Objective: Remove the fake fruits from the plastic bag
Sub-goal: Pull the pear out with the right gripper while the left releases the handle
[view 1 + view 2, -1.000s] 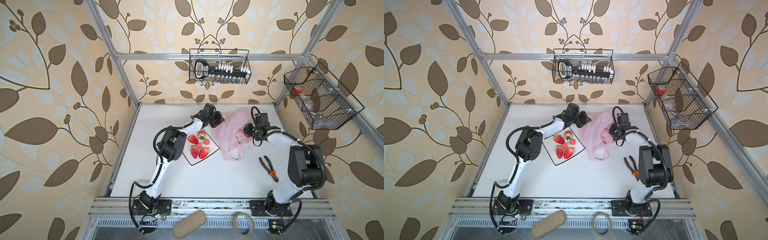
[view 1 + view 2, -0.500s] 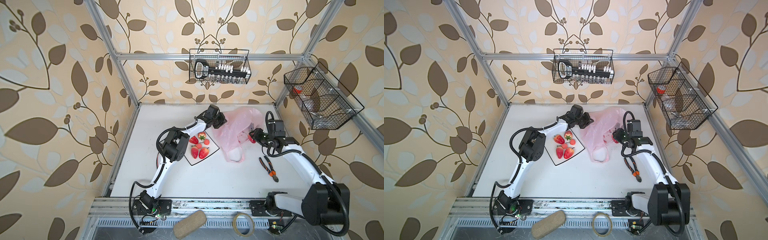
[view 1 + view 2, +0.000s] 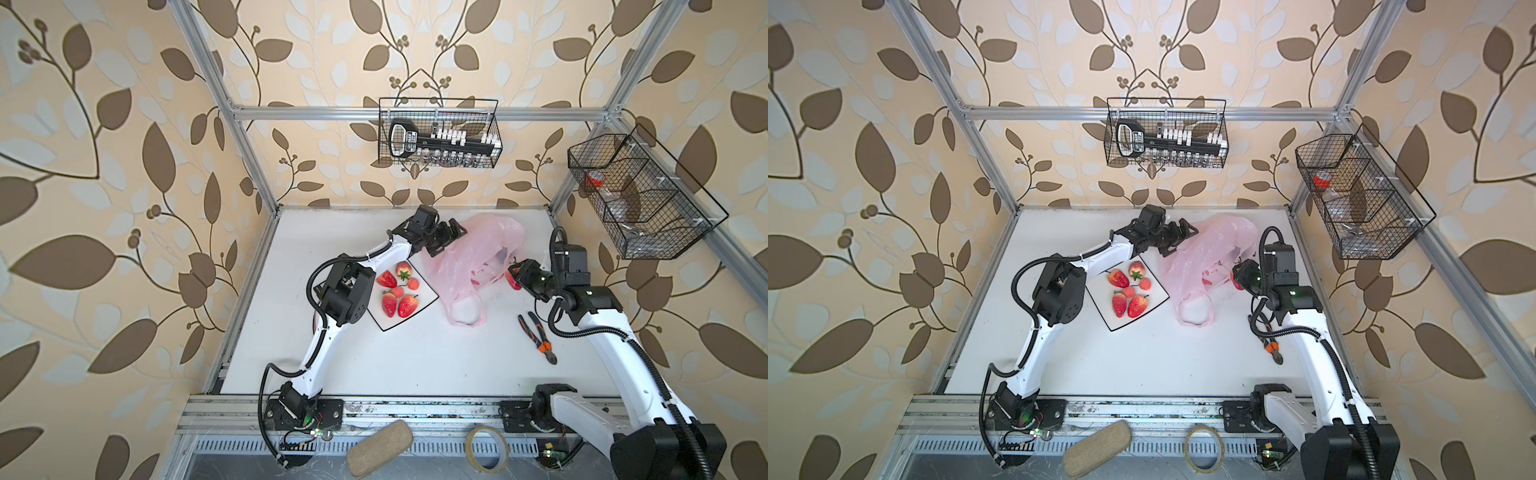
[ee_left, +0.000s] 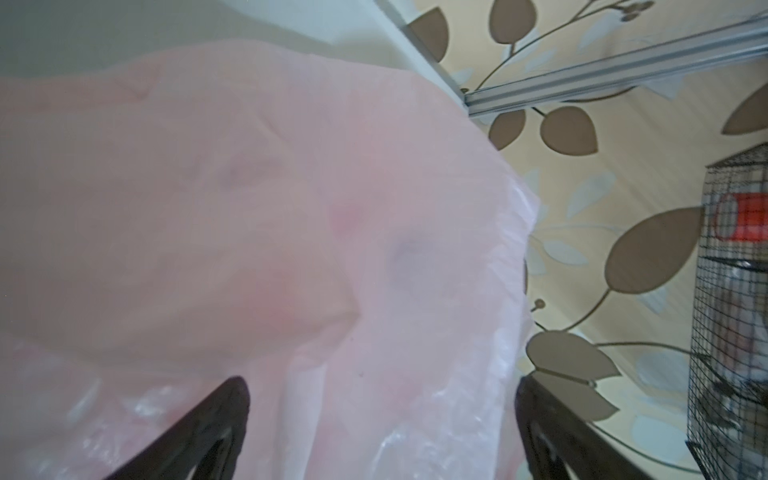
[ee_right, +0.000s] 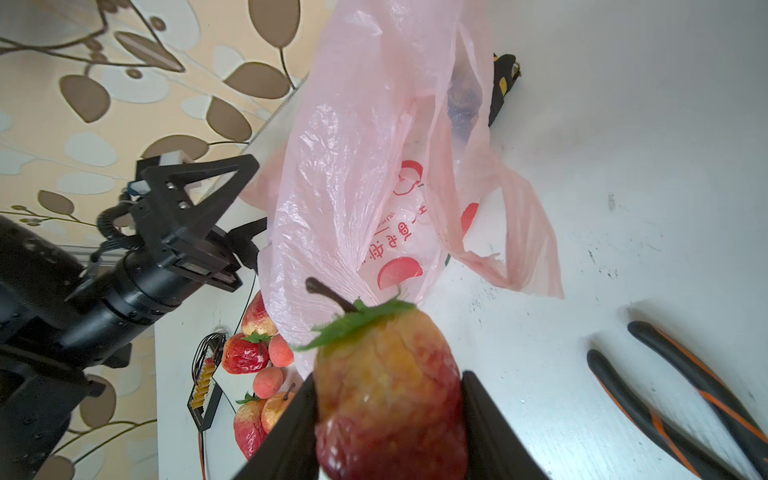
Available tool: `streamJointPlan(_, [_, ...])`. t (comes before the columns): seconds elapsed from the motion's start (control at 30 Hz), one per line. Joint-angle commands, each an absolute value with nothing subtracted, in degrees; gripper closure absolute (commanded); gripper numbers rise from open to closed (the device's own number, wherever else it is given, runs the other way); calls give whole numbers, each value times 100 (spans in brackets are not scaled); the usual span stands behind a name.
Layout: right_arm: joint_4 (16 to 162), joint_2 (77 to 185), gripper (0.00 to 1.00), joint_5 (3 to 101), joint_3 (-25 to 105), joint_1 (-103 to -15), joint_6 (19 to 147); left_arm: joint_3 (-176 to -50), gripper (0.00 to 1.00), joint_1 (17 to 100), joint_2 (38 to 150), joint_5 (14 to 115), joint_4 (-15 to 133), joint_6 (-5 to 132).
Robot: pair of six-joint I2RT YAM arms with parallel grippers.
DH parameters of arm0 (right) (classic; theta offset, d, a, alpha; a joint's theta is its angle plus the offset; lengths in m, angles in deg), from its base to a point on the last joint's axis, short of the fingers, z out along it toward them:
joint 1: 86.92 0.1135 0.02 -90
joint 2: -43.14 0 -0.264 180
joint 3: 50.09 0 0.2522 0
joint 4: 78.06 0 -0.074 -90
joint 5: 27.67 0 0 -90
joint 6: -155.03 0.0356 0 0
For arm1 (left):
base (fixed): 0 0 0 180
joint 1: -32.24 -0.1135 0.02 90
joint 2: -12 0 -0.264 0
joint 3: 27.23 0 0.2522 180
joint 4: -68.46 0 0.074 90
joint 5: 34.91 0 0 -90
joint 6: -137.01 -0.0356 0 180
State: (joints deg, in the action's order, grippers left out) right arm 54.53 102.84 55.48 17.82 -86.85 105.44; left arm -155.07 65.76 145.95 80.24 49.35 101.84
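Right gripper is clamped across the belly of a strawberry, clear of the bag and just beside its right edge, above the table. The green cap and stem point away from the wrist. Pliers lie on the table a little nearer the base, untouched.

The fruit looks light and hollow, with a glossy skin and a taper toward the tip. I judge it could squirt out if squeezed near that tip. The present hold at the widest part suits it, and gentle pressure should do.

Level with it on the left, the plate carries four strawberries and two small pinkish-orange fruits, bunched and partly touching. Small and round, the pinkish-orange ones would likely roll if knocked when the next fruit is set down.

Farther back, the bag slumps on the table between plate and right arm. Its film is thin, limp and crinkly, so it gives no stiff edge. A loop or a bunched fold would be the place to pinch it. No fruit shows through the film in the wrist views, only red print and a dark shape, so it may not be empty.

Farthest, the left gripper stands at the bag's back left edge with its jaws spread wide and holding nothing, film lying just ahead of them.
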Motion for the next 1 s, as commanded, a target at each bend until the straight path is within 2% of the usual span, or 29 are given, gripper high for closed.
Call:
streamJointPlan(0.0, [5356, 10367, 55, 5739, 2186, -8700, 10317, -15683, 1, 6520, 13444, 8217, 4753, 9423])
streamJointPlan(0.27, [5364, 10581, 55, 5720, 2472, -8694, 9946, -15536, 1, 6509, 12190, 7470, 3411, 7905])
streamJointPlan(0.57, [5372, 10710, 56, 5674, 2775, -8525, 9564, -14727, 1, 6421, 10879, 6323, 2667, 7181])
streamJointPlan(0.7, [5307, 11003, 55, 6100, 3196, -7761, 9337, -14127, 1, 6063, 10337, 5777, 2504, 7411])
streamJointPlan(0.97, [5742, 12028, 56, 6724, 3882, -5639, 9102, -12640, 1, 4720, 9243, 5144, 2273, 8256])
